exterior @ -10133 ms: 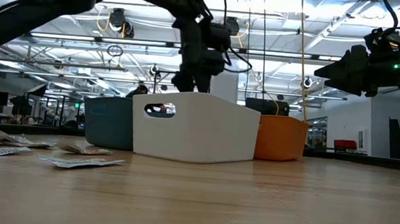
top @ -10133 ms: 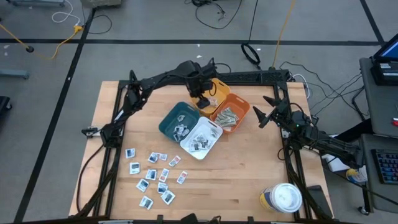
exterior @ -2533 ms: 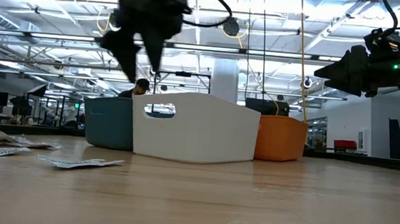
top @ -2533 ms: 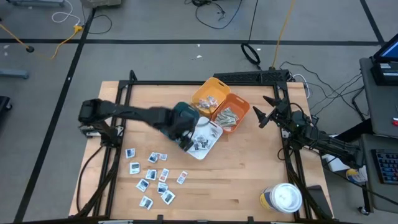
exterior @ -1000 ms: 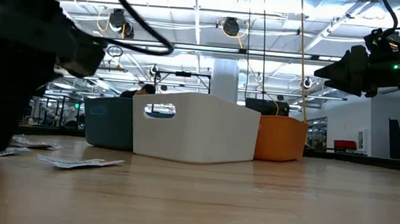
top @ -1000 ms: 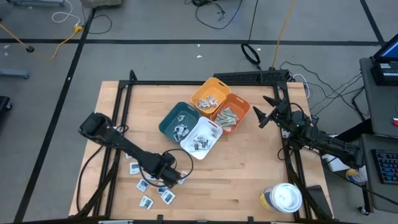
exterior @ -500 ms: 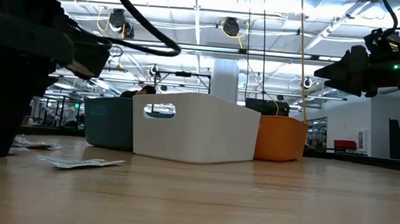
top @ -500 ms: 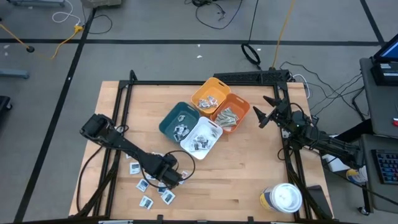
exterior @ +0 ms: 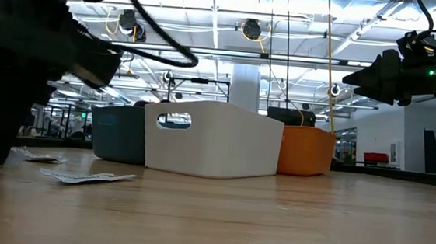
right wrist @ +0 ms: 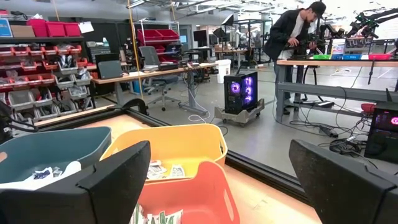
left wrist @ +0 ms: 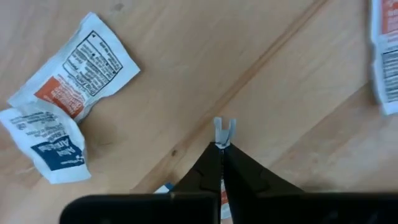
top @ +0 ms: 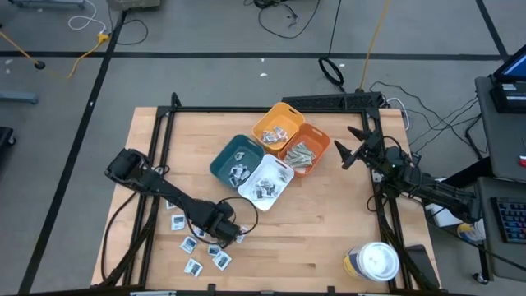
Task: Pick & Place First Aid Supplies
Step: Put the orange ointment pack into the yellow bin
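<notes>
Wood table [top: 329, 238] first, since it held everything. We had two arms on it. The right gripper [top: 347, 148] hung parked off the right side near the orange bin [top: 316, 141], fingers wide apart, doing nothing.

The left gripper [top: 222, 233] was the busy one. It was down low in the loose pile at the front left, and its fingers had snapped together in the last second after being spread. From its wrist camera the two dark fingers met in a point just off the wood, with a sliver of white at the tips. We honestly couldn't tell if that was a pinched packet, so we'd call the grab attempted, not confirmed.

Counts: four bins bunched mid-table, namely teal [top: 226, 156], white [top: 279, 185], yellow [top: 267, 123] and orange, all with supplies already inside. One white-lidded tub [top: 378, 261] sat at the front right corner.

Loose packets [top: 194, 265] still on the table: about seven showing from above, with the arm hiding more. Up close we saw a red-marked one [left wrist: 74, 68] overlapping a blue-marked one [left wrist: 53, 146].
</notes>
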`<state>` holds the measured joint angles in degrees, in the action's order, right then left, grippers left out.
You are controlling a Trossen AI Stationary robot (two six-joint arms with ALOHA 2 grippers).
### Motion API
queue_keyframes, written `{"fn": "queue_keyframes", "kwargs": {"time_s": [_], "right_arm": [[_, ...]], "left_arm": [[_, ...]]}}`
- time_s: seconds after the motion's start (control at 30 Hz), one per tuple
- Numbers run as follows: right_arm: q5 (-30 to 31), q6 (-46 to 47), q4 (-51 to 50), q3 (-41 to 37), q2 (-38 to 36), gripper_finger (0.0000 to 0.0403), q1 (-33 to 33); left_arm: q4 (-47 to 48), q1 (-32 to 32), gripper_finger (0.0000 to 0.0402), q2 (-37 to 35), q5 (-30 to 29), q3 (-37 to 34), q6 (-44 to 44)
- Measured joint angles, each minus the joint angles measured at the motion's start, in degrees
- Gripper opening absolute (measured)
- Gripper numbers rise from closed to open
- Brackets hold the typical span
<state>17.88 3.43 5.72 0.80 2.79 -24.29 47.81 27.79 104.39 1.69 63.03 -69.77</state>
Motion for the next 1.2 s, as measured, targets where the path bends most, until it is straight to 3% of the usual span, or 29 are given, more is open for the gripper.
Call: {"fn": "queue_keyframes", "kwargs": {"time_s": [0.5,0.73,0.97,1.2], "right_arm": [[0.0,0.0,0.0,0.0,0.0,0.0377,0.0],[0.0,0.0,0.0,0.0,0.0,0.0377,0.0],[0.0,0.0,0.0,0.0,0.0,0.0377,0.0],[0.0,0.0,0.0,0.0,0.0,0.0377,0.0]], "left_arm": [[13.8,-10.1,0.0002,-18.8,-0.2,0.1,12.3],[21.3,-16.9,0.0001,-23.4,-1.8,0.2,17.5],[22.2,-29.5,0.0001,-19.7,-1.5,4.1,30.1],[24.2,-41.4,0.0,-7.6,1.2,18.1,43.1]]}}
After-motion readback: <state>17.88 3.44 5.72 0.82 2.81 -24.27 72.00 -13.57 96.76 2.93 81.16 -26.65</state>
